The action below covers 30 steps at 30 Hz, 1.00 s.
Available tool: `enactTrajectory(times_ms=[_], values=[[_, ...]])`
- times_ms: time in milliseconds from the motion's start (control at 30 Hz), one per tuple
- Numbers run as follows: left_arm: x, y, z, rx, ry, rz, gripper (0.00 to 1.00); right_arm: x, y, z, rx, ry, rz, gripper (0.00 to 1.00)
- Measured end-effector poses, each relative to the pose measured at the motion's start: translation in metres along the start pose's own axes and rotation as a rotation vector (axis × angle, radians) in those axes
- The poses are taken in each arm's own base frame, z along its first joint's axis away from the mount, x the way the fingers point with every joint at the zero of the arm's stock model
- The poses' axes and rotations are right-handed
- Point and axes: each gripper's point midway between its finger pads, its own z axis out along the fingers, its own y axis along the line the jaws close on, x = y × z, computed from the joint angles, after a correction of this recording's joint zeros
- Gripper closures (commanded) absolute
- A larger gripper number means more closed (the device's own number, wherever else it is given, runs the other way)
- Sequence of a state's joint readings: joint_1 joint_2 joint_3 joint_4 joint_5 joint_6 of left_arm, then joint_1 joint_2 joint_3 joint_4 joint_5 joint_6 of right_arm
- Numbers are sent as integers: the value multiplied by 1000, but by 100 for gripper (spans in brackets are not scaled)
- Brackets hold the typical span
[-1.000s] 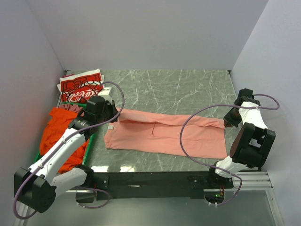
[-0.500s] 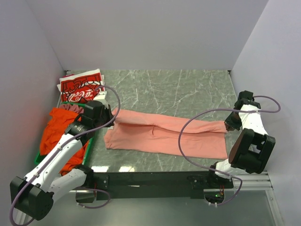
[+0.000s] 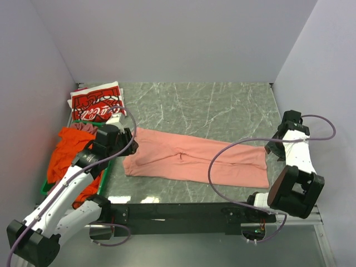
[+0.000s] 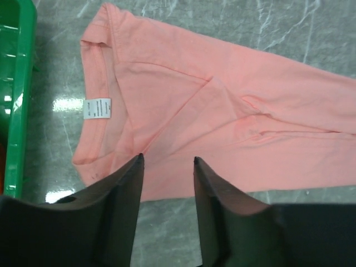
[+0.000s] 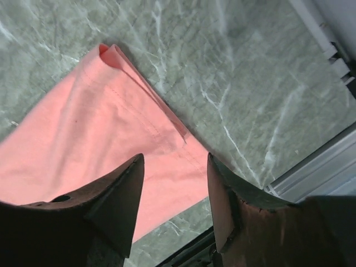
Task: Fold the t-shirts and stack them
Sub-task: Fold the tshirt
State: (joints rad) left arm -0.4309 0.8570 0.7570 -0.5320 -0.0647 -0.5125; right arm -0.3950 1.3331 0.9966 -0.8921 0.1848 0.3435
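Observation:
A salmon-pink t-shirt [image 3: 194, 161] lies folded lengthwise in a long band across the marble table, its collar and white label [image 4: 97, 108] at the left end. My left gripper [image 3: 128, 140] hovers well above that collar end, open and empty [image 4: 167, 160]. My right gripper [image 3: 273, 147] hangs over the hem end [image 5: 111, 122], also open with nothing between its fingers [image 5: 174, 158]. A red Coca-Cola t-shirt [image 3: 95, 103] lies folded at the back left. An orange t-shirt [image 3: 65, 153] and a mauve one [image 3: 83, 128] are heaped in the green crate.
The green crate [image 4: 16, 83] stands along the table's left side beside the left arm. Grey walls close in the left, back and right. The metal rail [image 5: 320, 164] of the table's edge runs close to the right gripper. Bare marble [image 3: 211, 105] lies behind the pink shirt.
Both grippers have opened and let go of the pink shirt's lifted edge. The fold now lies flat, and both arms have drawn back toward the near side.

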Motion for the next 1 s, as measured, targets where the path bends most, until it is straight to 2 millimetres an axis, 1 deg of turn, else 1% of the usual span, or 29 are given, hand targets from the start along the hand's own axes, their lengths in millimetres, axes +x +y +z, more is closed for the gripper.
enactTrajectory(times_ms=[100,200,300,333,400,467,500,567,633,700,800,1000], values=[[-2,-3,-10,17,-15,-29,49,-6,-3,-13,-13,-62,16,43],[-7,-8,-13,32,-25,-42,47,-14,-1,-34,-59,-149,37,45],[-9,-13,1,28,7,-53,46,-19,9,-50,-143,-215,56,47],[-10,-15,8,23,23,-57,46,-19,17,-54,-179,-225,55,48],[-9,-18,28,10,64,-59,45,-16,35,-55,-252,-221,34,49],[-5,-18,47,-11,109,-63,45,-5,57,-50,-302,-184,-10,49],[-5,-19,53,-17,121,-64,46,2,68,-45,-323,-153,-36,50],[-4,-21,74,-36,165,-71,46,17,87,-36,-353,-90,-76,51],[-4,-24,96,-40,193,-83,46,35,105,-23,-379,-10,-102,51],[1,-23,113,-46,227,-98,46,50,112,-11,-385,48,-104,51],[18,-13,131,-72,288,-122,46,67,111,5,-365,118,-90,51],[46,7,159,-120,377,-141,47,83,110,29,-316,200,-80,52]])
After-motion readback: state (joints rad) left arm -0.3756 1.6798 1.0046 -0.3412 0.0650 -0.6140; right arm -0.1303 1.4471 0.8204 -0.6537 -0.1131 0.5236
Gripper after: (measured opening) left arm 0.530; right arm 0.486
